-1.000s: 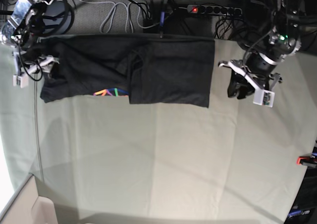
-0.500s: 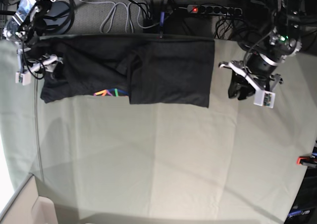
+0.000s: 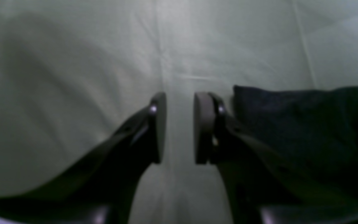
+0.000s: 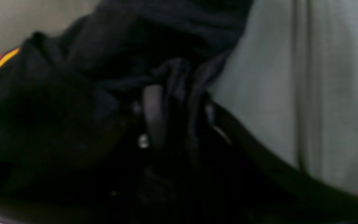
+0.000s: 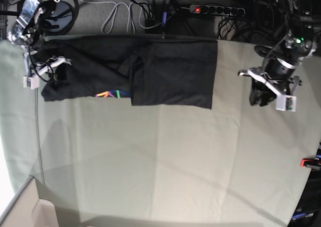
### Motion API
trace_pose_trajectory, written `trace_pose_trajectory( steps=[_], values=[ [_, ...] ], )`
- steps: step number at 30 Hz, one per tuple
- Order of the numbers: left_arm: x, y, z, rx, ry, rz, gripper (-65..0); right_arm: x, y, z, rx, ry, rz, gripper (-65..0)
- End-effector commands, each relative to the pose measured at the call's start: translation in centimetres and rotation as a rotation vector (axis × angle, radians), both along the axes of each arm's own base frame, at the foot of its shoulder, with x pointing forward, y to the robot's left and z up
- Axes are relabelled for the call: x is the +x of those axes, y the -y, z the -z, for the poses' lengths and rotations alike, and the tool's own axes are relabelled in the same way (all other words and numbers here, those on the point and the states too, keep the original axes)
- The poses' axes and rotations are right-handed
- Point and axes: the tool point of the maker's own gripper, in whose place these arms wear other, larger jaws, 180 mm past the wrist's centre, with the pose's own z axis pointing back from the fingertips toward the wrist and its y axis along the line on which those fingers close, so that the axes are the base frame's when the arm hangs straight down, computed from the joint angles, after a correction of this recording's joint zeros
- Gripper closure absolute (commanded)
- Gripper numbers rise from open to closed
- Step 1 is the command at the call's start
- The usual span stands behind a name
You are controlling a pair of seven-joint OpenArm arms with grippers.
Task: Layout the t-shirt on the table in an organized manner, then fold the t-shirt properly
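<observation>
At desk [image 5: 160, 156] far edge: t-shirt [image 5: 150, 71] lies partly folded. Right hand [image 4: 172, 118] is clamped on bunched fabric at its end. Left hand [image 3: 179, 127] hovers over bare cloth beside the shirt, gap between fingers, gripping nothing.

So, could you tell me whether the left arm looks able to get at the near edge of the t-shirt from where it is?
Probably yes: the left gripper hangs empty over bare table, the t-shirt lying flat just beside it with nothing between.
</observation>
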Motion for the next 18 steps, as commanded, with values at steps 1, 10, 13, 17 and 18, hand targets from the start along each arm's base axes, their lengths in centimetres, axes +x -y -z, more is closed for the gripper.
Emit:
trace_pose_trajectory(
  steps=[1,10,13,17,18],
  values=[
    [0.7,-0.4,-1.6,0.006,0.057,0.001,-14.8,-1.0,-0.7,0.8,0.001,-0.058,-0.031,-6.8],
    [0.7,-4.6,-3.0,0.048,0.089,-0.104,-14.8,0.4,-0.1,-2.8,-0.074,0.035,-0.026,0.0],
    [0.5,-6.3,-3.5,0.065,0.098,-0.145,-14.8,0.8,-0.6,-5.9,-0.135,0.103,-0.041,0.0],
    [0.3,-7.7,-3.9,0.081,0.105,-0.181,-14.8,1.0,-3.2,-8.9,-0.171,0.17,-0.093,0.0],
    [0.2,-8.1,-4.0,0.088,0.106,-0.189,-14.8,1.0,-3.8,-9.5,-0.181,0.18,-0.119,0.0]
  ],
)
